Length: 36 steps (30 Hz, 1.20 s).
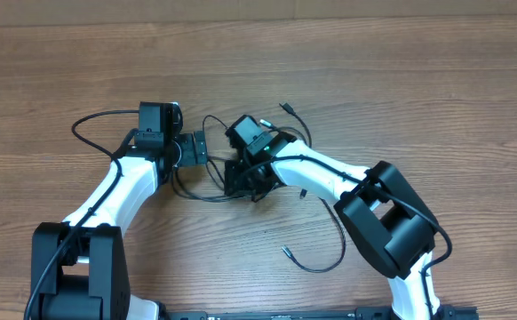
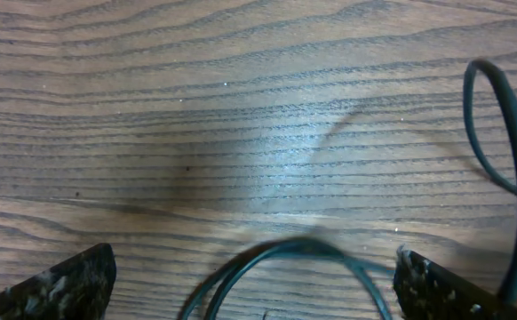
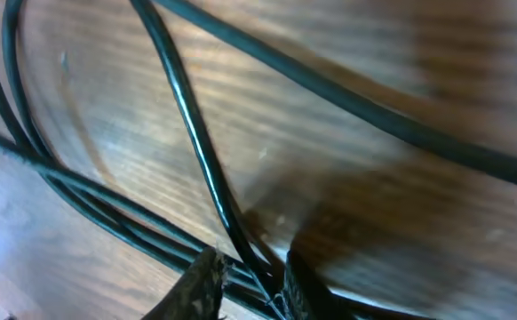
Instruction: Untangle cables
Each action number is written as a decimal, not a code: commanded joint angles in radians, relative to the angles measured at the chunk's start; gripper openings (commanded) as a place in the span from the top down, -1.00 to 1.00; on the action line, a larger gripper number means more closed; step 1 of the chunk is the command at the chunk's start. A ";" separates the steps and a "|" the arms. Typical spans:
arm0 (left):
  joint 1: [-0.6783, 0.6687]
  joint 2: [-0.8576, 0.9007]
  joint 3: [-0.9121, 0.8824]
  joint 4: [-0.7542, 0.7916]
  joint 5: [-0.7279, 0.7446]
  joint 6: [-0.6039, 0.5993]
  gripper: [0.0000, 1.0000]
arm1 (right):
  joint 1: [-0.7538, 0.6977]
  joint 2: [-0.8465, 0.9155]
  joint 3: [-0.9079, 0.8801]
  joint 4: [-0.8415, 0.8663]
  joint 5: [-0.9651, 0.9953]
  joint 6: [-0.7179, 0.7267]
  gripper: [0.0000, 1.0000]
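Observation:
Several thin black cables [image 1: 207, 194] lie tangled on the wooden table between my two arms. One plug end [image 1: 287, 108] points to the far side, and another loose end [image 1: 287, 252] lies nearer the front. My left gripper [image 1: 196, 148] stands wide open just left of the tangle. In the left wrist view a cable loop [image 2: 305, 250] lies on the wood between its spread fingertips [image 2: 74, 283], untouched by my left gripper [image 2: 254, 289]. My right gripper [image 3: 252, 267] is nearly closed low over the table, with a cable strand [image 3: 190, 120] running down between its fingers and more strands crossing beneath.
The wooden table [image 1: 418, 80] stretches in all directions around the tangle. A thicker black cord [image 1: 88, 122] loops out from the left arm. The right arm's dark elbow block [image 1: 387, 218] sits over the front right, with a cable curve [image 1: 340, 242] beside it.

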 commanded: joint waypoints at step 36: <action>0.013 -0.205 0.057 -0.131 0.143 0.161 -0.52 | -0.182 0.153 0.159 0.182 0.127 0.008 0.64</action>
